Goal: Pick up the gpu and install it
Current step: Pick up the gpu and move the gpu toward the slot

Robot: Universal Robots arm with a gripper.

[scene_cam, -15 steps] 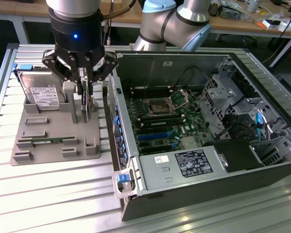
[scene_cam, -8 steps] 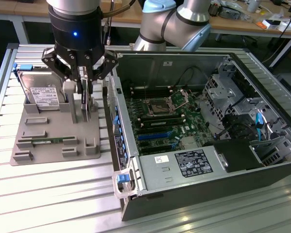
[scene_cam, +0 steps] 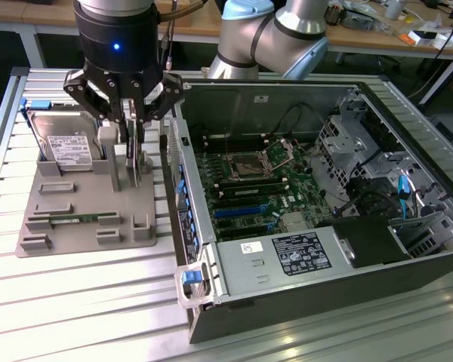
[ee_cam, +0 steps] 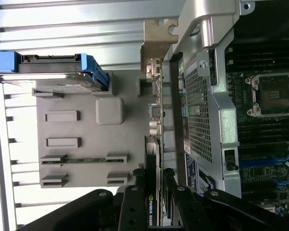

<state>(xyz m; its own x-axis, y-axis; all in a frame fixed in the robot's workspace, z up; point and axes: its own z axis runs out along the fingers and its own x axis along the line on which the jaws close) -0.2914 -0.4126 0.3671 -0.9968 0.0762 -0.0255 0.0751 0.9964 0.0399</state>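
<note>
pincer (scene_cam: pixel 134 147): we see it closed on gpu (ee_cam: pixel 155 115), gripping both faces.
gpu: upright in jig (scene_cam: pixel 83 219) slot, so top edge's reachable.

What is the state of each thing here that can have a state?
gpu: upright in the gray holder, not installed.
tool: low over the holder, at the gpu.
computer case: side open.
hard drive: in the holder, outside the case.
memory stick: on its long edge in the holder.
processor socket: empty.
blue expansion slots: empty.
</note>
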